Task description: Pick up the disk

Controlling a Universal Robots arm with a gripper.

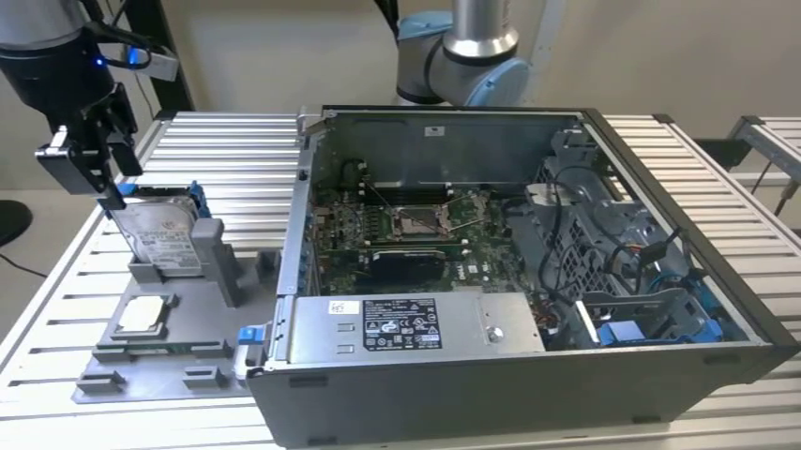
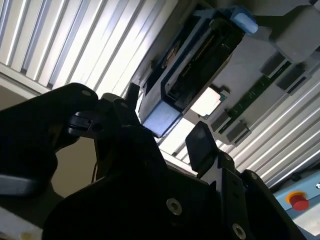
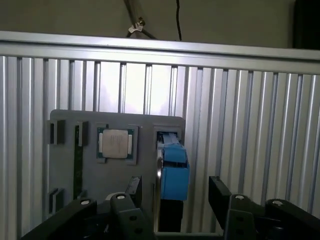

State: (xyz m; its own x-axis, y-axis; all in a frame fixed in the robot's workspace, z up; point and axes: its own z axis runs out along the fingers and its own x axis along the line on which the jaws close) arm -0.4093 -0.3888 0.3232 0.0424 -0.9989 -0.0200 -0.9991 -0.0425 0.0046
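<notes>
Gripper [image 1: 111, 186] released, fingers spread, hovering close at 11 o'clock of the disk [image 1: 169, 234], exterior view. Disk upright in grey fixture [image 1: 175, 354], 9 o'clock of open computer case [image 1: 501, 398].

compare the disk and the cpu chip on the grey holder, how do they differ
The disk stands on edge in its slot; the CPU chip lies flat in a recess. The disk is much larger than the chip. The disk has a blue frame, while the chip has none. Both are silver and sit on the grey holder.
</notes>
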